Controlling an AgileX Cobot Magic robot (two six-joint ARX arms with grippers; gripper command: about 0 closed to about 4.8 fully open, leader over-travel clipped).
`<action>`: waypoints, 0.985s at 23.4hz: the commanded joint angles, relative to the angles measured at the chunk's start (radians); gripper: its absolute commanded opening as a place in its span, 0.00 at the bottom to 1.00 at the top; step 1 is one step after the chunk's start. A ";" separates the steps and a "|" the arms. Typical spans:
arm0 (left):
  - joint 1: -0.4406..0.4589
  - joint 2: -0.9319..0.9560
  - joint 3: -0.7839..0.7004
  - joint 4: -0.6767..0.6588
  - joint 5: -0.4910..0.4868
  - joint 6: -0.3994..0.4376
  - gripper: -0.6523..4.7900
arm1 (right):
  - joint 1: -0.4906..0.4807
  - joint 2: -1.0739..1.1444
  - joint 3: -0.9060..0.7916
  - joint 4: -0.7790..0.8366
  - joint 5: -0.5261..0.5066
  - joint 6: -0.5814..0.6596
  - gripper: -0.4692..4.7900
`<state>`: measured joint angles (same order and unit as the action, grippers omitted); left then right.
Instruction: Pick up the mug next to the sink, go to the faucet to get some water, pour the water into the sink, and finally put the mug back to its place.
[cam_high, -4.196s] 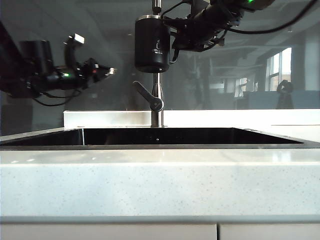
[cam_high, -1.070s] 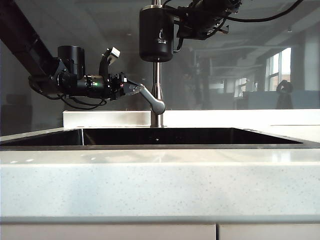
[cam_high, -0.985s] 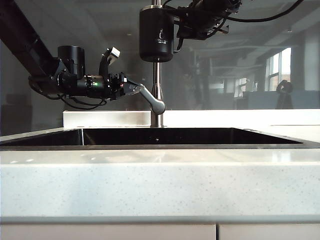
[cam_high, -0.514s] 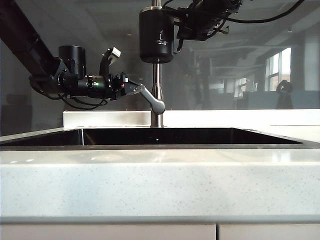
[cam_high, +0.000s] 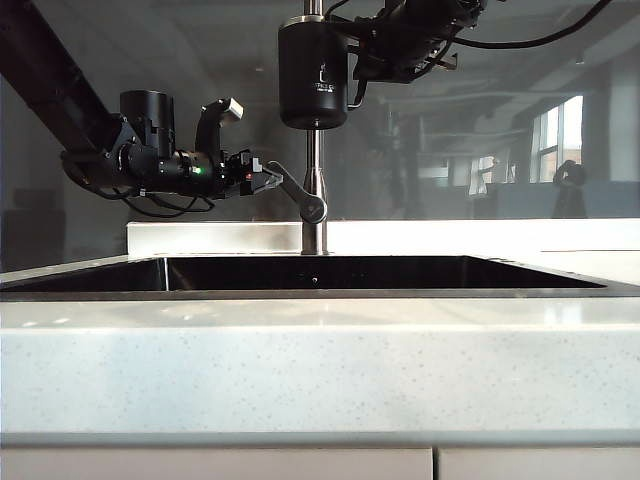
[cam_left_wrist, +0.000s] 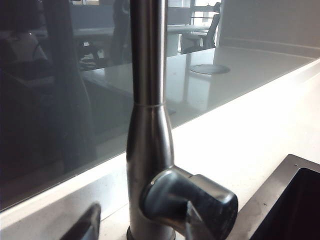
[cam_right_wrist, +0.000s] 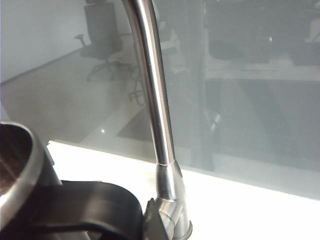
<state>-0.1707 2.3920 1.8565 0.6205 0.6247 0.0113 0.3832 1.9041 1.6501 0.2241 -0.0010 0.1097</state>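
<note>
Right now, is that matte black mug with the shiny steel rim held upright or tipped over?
Upright. In the exterior view the matte black mug hangs level in the right gripper, rim up, above the dark sink, in front of the steel faucet pipe.

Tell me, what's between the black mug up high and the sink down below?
Only the faucet pipe with its slanted lever, seen in the exterior view. The right end effector holds the mug above the sink; the left end effector is at the lever.

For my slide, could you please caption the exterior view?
Right gripper holds the mug under the faucet while the left gripper works the lever above the sink.
</note>
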 joint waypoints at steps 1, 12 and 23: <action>0.010 -0.007 0.011 0.009 0.025 -0.005 0.51 | 0.002 -0.014 0.012 0.063 0.000 -0.010 0.09; 0.035 -0.008 0.011 0.002 0.206 -0.027 0.51 | -0.017 -0.042 0.012 -0.061 0.135 -0.356 0.09; 0.039 -0.009 0.011 0.002 0.207 -0.027 0.51 | 0.013 -0.077 0.012 -0.071 0.375 -1.227 0.09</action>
<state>-0.1322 2.3909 1.8626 0.6151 0.8272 -0.0158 0.3897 1.8458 1.6501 0.0868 0.3420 -0.9859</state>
